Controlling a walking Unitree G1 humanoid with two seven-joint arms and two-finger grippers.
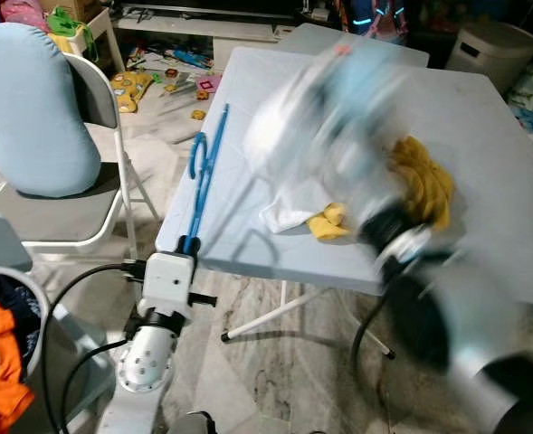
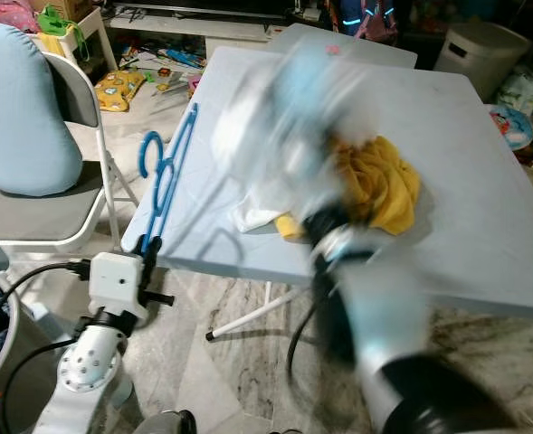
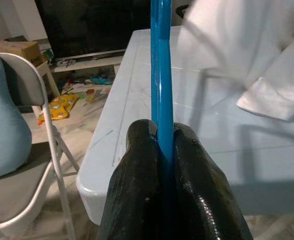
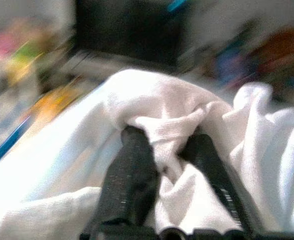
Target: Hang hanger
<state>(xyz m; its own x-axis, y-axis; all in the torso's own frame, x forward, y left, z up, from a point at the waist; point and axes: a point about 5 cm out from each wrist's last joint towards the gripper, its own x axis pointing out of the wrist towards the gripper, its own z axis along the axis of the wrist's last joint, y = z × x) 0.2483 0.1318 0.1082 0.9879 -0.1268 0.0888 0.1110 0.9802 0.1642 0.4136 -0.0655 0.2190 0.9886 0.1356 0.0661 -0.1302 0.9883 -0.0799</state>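
You are looking at one blue hanger [image 1: 204, 172], lying along the left edge of the light blue table [image 1: 483, 163]. Its long axis is running away from the robot, with the hook curling out over the table's left side, about midway along its length. The near end of the hanger is sitting between the two black fingers [image 3: 137, 195] of the left gripper [image 3: 161, 137], which are pressing closed against it from both sides at the table's near left corner.

The right gripper [image 4: 169, 137] is blurring badly over the middle of the table. Its two fingers are standing a little apart with a fold of one white cloth [image 4: 161, 100] pinched between them, the rest of the cloth draping over and around the fingers.

Just beyond the right arm, one yellow cloth [image 2: 384, 190] is lying bunched on the tabletop, touching the white one. One folding chair [image 1: 94, 90] is standing left of the table, with a pale blue cushion [image 1: 26, 108] leaning on its backrest.
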